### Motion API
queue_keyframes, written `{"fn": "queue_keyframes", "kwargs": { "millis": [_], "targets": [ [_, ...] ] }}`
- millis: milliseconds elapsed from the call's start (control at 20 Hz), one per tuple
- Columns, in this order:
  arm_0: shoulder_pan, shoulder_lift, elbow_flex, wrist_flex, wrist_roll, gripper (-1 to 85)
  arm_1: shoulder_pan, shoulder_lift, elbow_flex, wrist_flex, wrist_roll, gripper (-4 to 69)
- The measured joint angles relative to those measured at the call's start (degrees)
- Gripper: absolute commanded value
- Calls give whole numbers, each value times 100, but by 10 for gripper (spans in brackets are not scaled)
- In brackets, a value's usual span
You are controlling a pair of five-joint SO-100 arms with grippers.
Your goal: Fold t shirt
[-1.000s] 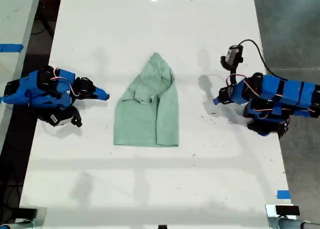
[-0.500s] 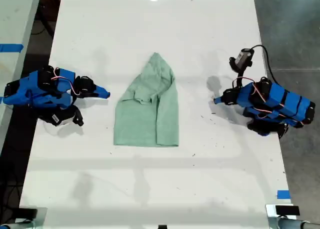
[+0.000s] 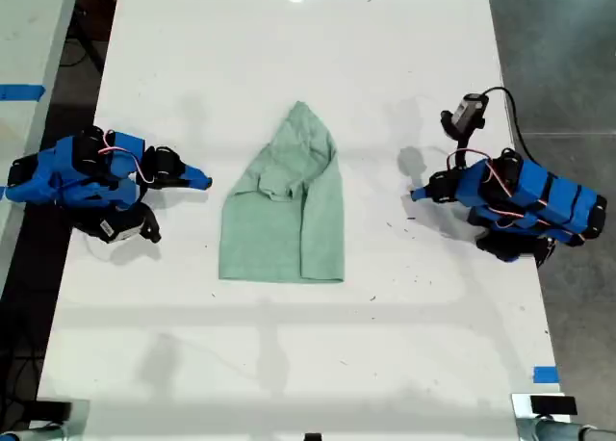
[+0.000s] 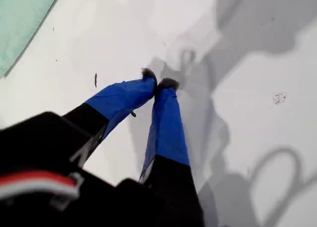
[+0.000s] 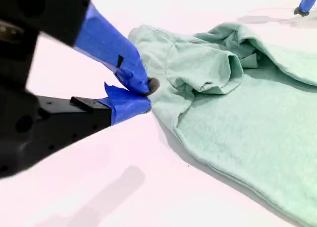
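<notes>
Item: t shirt [image 3: 284,210], pale mint green, wrinkled, partly folded into a long shape with a square lower hem and a narrowing upper end; lies flat near the middle of the white surface [image 3: 289,364], one sleeve bunched on top toward the exterior view's left. Item: my second gripper [image 5: 146,95], on the blue arm at the exterior view's left [image 3: 197,182]; fingers [image 5: 130,104] drawn together at the tips, nothing between them, tips low over the surface just beside the shirt's edge; whether they touch the cloth cannot be told. Item: my first gripper [image 4: 159,83], on the blue arm at the exterior view's right [image 3: 416,194]; fingers [image 4: 166,123] closed tip to tip on nothing, over bare surface, clear of the shirt, of which only a corner [image 4: 22,19] shows in the first wrist view. Item: black cable [image 3: 505,109] looping from that arm's camera. Item: blue tape [image 3: 545,375] near the surface's lower corner at the exterior view's right.
</notes>
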Motion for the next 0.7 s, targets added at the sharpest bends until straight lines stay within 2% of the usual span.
{"fn": "queue_keyframes", "kwargs": {
  "millis": [700],
  "targets": [
    [0,0,0,0,0,1,0,0,0,0,0,38]
  ]
}}
